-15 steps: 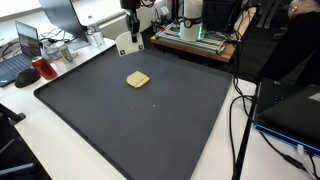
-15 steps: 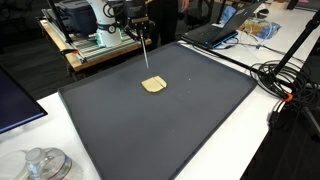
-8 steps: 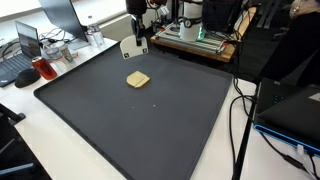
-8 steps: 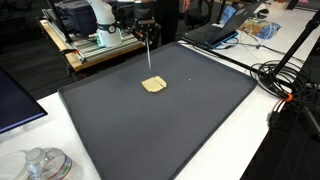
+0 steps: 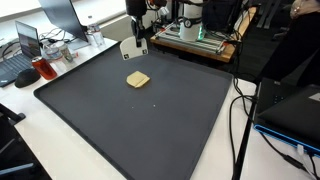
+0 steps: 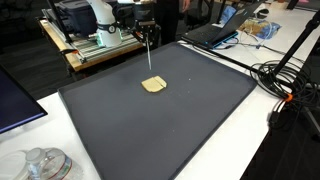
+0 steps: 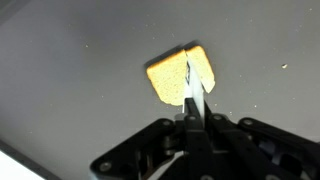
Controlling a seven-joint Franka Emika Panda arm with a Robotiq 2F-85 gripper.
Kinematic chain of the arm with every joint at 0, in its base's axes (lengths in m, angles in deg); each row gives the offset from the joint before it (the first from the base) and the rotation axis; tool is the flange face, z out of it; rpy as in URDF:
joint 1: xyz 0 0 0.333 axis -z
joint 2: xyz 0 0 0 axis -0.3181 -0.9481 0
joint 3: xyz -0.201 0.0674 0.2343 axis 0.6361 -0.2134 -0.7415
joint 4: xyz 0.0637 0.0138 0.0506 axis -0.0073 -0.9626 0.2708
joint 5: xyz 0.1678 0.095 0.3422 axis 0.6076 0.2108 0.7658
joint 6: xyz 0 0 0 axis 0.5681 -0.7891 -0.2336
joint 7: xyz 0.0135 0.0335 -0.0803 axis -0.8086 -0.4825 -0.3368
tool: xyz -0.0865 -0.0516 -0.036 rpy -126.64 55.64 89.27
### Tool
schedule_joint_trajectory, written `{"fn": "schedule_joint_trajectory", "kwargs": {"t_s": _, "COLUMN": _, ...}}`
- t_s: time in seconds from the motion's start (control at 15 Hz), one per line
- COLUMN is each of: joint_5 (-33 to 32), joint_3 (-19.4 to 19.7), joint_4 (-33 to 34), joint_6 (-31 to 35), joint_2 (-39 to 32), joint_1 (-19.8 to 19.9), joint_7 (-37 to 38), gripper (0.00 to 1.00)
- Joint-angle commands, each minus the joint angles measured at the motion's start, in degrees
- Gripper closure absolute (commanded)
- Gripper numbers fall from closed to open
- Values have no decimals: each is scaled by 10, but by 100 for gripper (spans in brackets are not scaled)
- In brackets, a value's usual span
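Currently the gripper [image 5: 139, 40] is clenched on a thin white card [image 5: 129, 47], which hangs edge-down above a tan square piece [image 5: 138, 79] without touching it. The piece lies flat on the black mat [image 5: 150, 130], toward the edge the arm reaches over. Pinched only at its top, the card could probably twist or slip. On contact it might flick the light piece sideways.

Yellow-tan bread [image 5: 137, 79], dark grey mat [image 5: 150, 130], white card [image 5: 129, 46], black tool [image 7: 192, 122]
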Motion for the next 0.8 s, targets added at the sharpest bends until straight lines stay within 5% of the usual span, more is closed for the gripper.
{"fn": "schedule_joint_trajectory", "kwargs": {"t_s": 0.0, "joint_5": -38, "joint_3": -5, "joint_4": 0, "joint_6": 44, "joint_2": -32, "joint_1": 4, "joint_7": 53, "gripper": 99}}
{"fn": "schedule_joint_trajectory", "kwargs": {"t_s": 0.73, "joint_5": -131, "joint_3": 37, "joint_4": 18, "joint_6": 111, "joint_2": -136, "joint_1": -35, "joint_7": 153, "gripper": 99}}
